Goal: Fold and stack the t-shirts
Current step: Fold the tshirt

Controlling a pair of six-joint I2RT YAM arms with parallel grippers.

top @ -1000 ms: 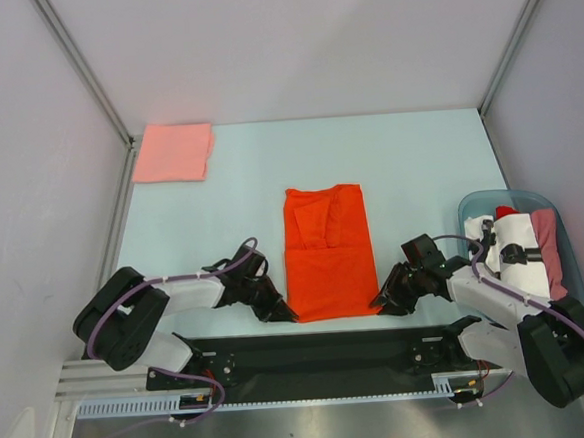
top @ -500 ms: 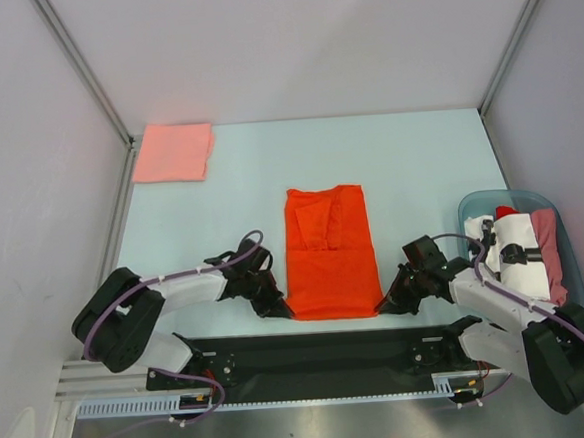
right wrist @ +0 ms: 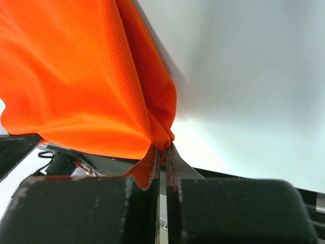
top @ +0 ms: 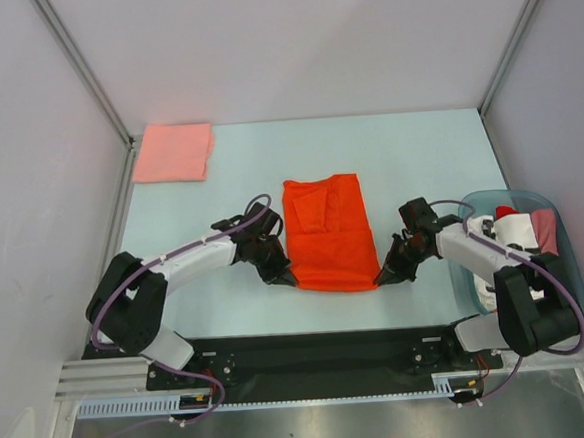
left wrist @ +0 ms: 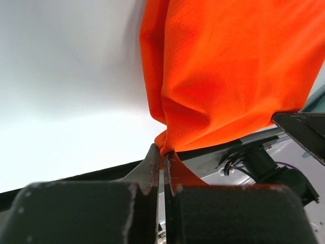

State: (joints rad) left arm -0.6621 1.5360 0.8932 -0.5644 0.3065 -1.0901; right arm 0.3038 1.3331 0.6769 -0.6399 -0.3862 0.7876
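My left gripper (top: 283, 277) and right gripper (top: 384, 277) now pinch the near corners of the orange-red t-shirt (top: 328, 238); a second ago their jaws were still apart. Both arms reach farther out, and the shirt's near hem sits farther from the bases.

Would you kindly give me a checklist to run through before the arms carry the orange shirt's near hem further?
1. Left fingers shut on the near left corner of the bright orange-red cloth t-shirt: ok.
2. Right fingers shut on its near right corner: ok.
3. Both held corners roughly level: ok.
4. Shirt's far edge lying flat on the pale table: ok.
5. Folded pale salmon-pink cloth shirt well apart, at the far left corner: ok.
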